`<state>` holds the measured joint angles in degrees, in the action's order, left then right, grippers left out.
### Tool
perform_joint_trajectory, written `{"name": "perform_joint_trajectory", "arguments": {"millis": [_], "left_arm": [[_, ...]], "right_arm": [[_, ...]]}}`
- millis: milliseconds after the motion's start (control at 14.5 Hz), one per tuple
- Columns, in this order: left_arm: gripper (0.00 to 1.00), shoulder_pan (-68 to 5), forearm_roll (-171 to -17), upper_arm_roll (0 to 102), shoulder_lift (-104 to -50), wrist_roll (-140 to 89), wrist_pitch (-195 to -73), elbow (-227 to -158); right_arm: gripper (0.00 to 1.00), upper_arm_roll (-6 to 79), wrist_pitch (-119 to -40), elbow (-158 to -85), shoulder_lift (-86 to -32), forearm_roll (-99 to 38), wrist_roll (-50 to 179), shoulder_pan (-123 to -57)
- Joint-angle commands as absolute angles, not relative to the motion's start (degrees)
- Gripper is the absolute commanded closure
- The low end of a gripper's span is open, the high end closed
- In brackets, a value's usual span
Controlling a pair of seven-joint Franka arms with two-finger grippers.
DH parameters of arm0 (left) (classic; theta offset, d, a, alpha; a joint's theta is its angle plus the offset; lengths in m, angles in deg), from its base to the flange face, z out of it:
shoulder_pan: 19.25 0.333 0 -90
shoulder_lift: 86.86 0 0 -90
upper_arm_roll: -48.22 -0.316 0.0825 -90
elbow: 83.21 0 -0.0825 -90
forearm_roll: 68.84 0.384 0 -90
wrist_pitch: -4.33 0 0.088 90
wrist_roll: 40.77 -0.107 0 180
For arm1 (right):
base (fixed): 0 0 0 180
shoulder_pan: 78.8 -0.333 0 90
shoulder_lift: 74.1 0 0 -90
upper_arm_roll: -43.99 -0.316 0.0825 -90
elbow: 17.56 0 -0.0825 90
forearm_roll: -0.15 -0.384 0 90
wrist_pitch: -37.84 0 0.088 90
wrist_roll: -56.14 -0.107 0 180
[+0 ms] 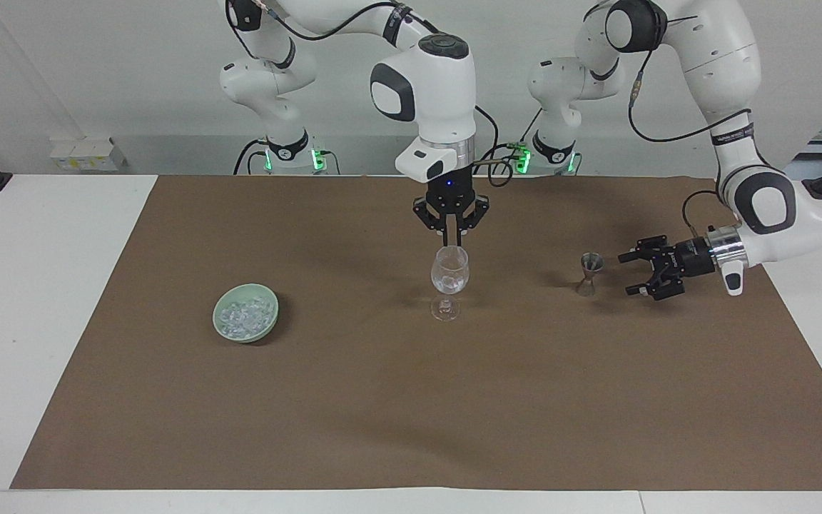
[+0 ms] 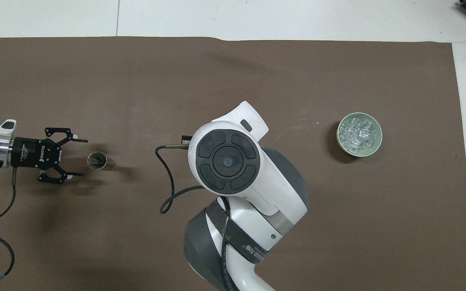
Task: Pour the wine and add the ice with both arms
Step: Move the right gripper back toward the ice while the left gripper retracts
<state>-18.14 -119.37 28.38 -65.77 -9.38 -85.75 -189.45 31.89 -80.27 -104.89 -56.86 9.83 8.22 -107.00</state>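
Two grippers are in my view. The right gripper (image 1: 452, 240) hangs point-down directly over the glass (image 1: 449, 271); its fingertips show a narrow gap in the facing view and nothing sits between them. In the overhead view the right arm (image 2: 233, 169) covers both that gripper and the glass.

The left gripper (image 1: 632, 272) lies level, low over the mat (image 1: 411, 400), with its jaws spread wide and empty. It points at the jigger (image 1: 591, 273) but stands clear of it, toward the left arm's end of the table.

I read the glass as upright at mid-mat, with clear chunks in its bowl. More ice (image 1: 243, 314) fills the green bowl (image 1: 220, 330), which rests toward the right arm's end, well apart from the glass.
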Motion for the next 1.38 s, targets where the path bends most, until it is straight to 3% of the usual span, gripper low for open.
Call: {"name": "perform_joint_trajectory", "arguments": {"millis": [0, 346, 761, 1314], "left_arm": [[0.0, -17.2, -113.8, 28.1, -65.9, -8.6, -83.6, -183.6], [0.0, -16.4, -107.0, 28.7, -66.2, -9.6, -83.0, -174.8], [0.0, -16.4, -98.2, 32.3, -68.7, -9.8, -83.0, -166.6], [0.0, -12.7, -89.0, 38.1, -75.8, -17.8, -82.6, -162.8]], "right_arm": [[0.0, 31.5, -79.6, -103.3, -56.5, 11.7, 7.4, -105.9], [0.0, 32.1, -76.8, -104.1, -61.3, 10.5, 9.2, -102.2], [0.0, 32.0, -70.9, -104.3, -65.9, 6.0, 19.8, -92.0], [0.0, 32.1, -62.5, -104.3, -69.7, 3.4, 35.2, -80.0]]}}
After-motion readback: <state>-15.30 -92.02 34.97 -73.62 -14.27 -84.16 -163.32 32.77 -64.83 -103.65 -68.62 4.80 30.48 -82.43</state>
